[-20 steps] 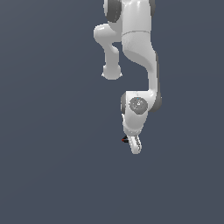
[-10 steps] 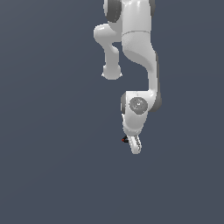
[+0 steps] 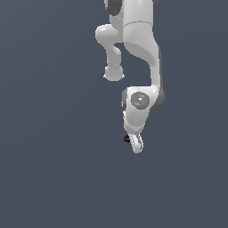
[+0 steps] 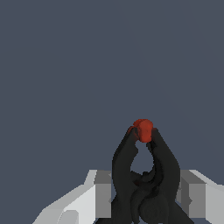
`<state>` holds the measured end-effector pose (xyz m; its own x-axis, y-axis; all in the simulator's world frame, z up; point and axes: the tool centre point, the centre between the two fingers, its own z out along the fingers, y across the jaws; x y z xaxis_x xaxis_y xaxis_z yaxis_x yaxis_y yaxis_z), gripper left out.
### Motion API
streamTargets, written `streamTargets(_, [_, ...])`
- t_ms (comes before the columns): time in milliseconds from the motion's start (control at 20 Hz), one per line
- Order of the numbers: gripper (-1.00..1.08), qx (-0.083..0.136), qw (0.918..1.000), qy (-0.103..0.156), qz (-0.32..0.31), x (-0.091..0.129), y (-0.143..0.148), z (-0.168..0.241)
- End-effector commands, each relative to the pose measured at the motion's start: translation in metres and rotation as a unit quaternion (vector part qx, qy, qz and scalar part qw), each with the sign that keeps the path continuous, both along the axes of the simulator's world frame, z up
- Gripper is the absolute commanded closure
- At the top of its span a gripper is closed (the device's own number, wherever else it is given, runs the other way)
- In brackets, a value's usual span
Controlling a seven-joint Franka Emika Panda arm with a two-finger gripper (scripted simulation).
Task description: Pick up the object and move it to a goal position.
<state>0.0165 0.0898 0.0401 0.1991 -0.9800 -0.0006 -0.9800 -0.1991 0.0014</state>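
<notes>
The white arm (image 3: 141, 49) reaches down over the plain grey surface (image 3: 53, 169), and at its tip the claw (image 3: 135, 143) is clamped on the clamp (image 4: 144, 175). In the wrist view that small black clamp sits between the two white fingers (image 4: 98, 194), its dark prongs meeting at a red tip (image 4: 142, 129).

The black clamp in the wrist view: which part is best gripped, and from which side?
Grip the clamp across its wide black body, not the narrow red tip. Its arms taper to that tip, pointing away from the hand, so come from the wide end, one finger on each flank, as the hand appears to sit now.
</notes>
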Motion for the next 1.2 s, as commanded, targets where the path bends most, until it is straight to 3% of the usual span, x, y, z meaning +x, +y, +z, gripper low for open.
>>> streamTargets(0, [1.08,0.000,1.0000,-0.001,0.000,-0.003,-0.004,0.014])
streamTargets(650, [1.08,0.001,1.0000,0.000,0.000,-0.028,-0.029,0.112])
streamTargets(1150, [1.08,0.000,1.0000,-0.001,0.000,-0.033,-0.036,0.141])
